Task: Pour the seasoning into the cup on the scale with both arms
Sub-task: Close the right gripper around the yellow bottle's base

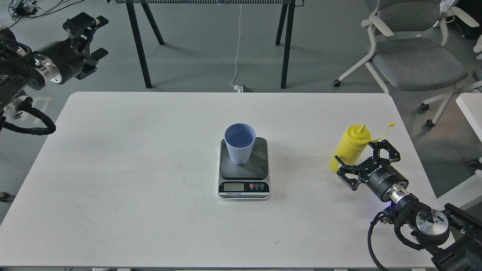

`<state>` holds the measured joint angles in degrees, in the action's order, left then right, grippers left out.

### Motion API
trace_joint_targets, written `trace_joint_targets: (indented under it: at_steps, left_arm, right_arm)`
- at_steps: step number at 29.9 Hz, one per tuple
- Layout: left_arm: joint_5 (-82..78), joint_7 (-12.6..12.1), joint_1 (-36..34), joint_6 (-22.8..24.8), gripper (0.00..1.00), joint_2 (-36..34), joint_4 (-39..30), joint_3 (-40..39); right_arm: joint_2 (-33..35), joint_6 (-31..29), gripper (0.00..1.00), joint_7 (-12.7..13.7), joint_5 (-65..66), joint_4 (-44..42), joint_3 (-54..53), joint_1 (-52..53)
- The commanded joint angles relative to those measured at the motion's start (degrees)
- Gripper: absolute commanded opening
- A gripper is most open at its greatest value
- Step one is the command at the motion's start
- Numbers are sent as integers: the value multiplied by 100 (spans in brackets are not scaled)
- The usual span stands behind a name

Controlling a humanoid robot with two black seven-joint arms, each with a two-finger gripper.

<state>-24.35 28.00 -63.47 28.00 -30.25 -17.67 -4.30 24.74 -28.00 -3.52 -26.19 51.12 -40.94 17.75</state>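
The light blue ribbed cup (240, 145) stands upright on the dark platform of the scale (244, 184) at the table's middle. The yellow seasoning bottle (350, 145) stands at the right of the table, nozzle up, its tethered cap hanging off to the right. My right gripper (362, 151) is open, its fingers on either side of the bottle's lower part with a gap showing. My left gripper (98, 36) is open and empty, held high beyond the table's far left corner.
The white table (131, 169) carries only the scale, cup and bottle. A grey office chair (414, 60) stands behind right. Black stand legs (139, 49) and a hanging white cable are behind the table. Another white table's edge (470, 109) shows at the far right.
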Motion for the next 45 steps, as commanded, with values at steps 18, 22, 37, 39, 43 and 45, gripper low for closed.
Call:
trace_joint_targets:
  at_steps: [18,22,37,39,43,45]
  left_arm:
    - [0,0,45,0,99,1,0,-1]
    - [0,0,54,0,99,1,0,-1]
    - [0,0,107,0,99,-7,9,-1]
    - [0,0,107,0,99,-7,9,8]
    - [0,0,142,0,99,-7,9,-1]
    - [0,0,142,0,99,-7,9,0]
  right_arm:
    - [-180,0,78,-8,149,-225,-28,70]
    - [-215,0,75,-8,149,-243,-20,70]
    - [-268,0,58,-8,211,-270,-20,70]
    - [-268,0,56,-17,211,-270,-20,70]
    - [-268,0,52,-9,211,-270,-11,70]
    - [-268,0,50,-17,219,-270,-11,70]
